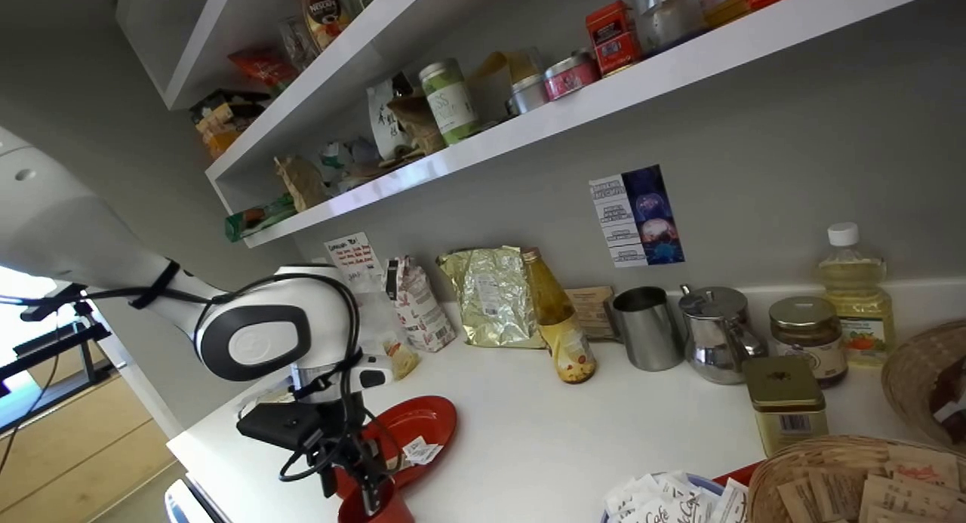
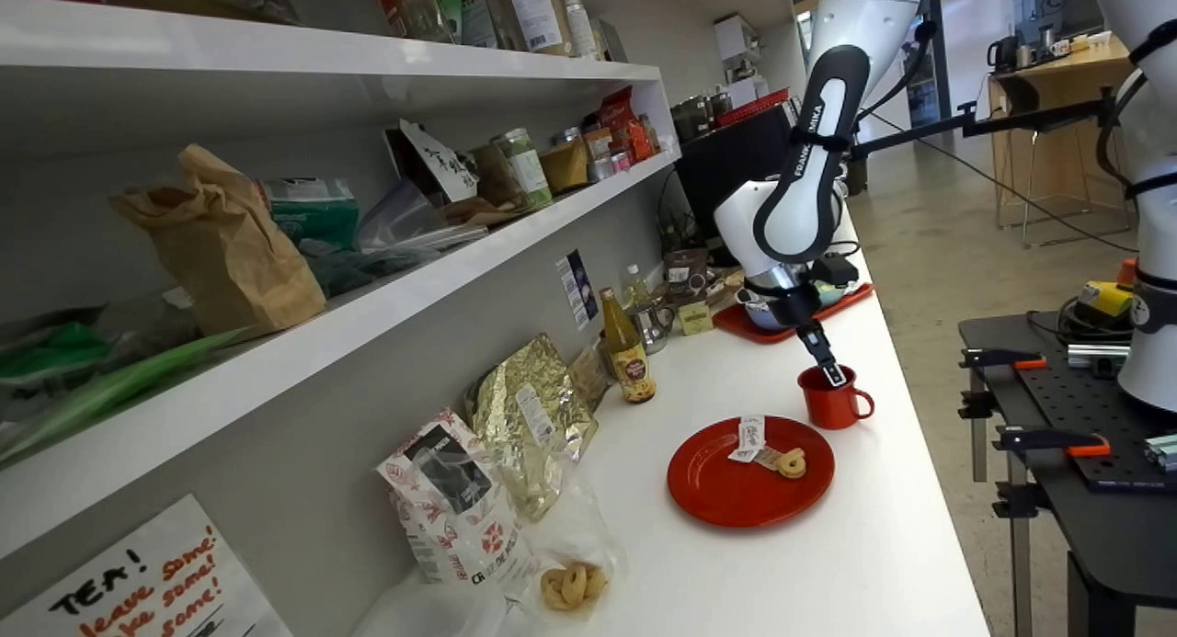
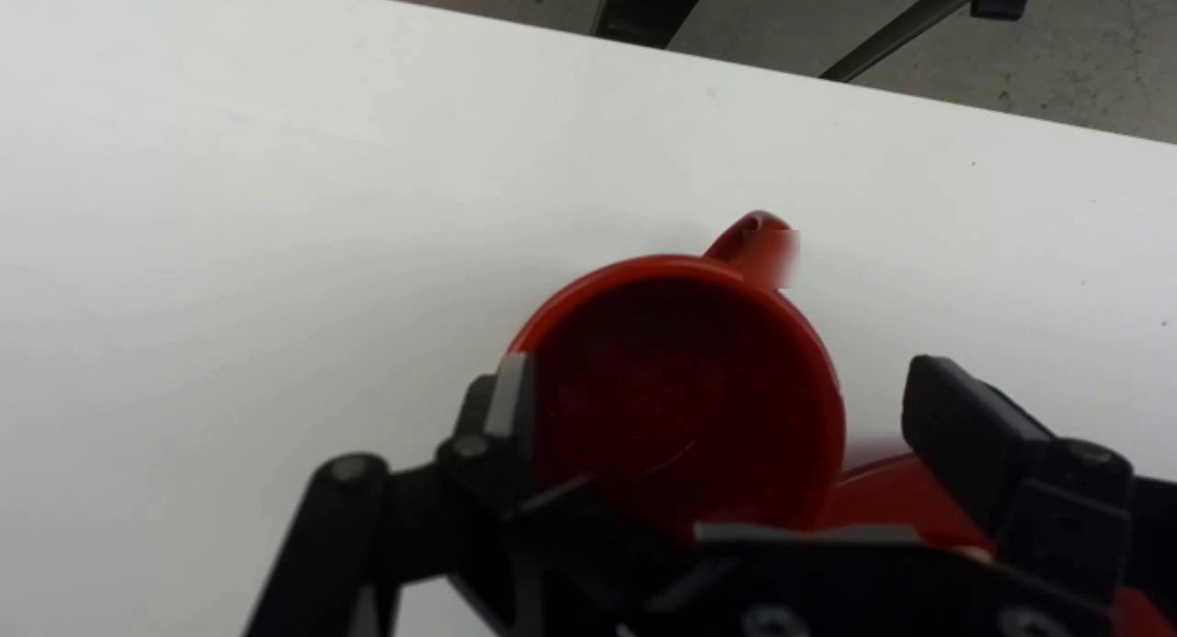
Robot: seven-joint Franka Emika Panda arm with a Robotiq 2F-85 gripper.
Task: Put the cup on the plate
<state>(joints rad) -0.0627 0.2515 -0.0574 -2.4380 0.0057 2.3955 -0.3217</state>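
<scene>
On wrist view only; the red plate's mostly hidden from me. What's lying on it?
Observer: An exterior view shows paper packets and a ring-shaped snack on the half of the plate nearer the cup.
Operator: Is the cup lifted?
Observer: Doesn't look it; an exterior view shows it resting upright on the white counter.
Operator: Any bottle I'm missing?
Observer: Yes, in both exterior views a yellow bottle stands beside a gold foil bag.

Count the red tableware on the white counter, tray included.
3 in an exterior view: the plate, the cup beyond it, and the tray farther along, partly behind the arm. More may be hidden.
</scene>
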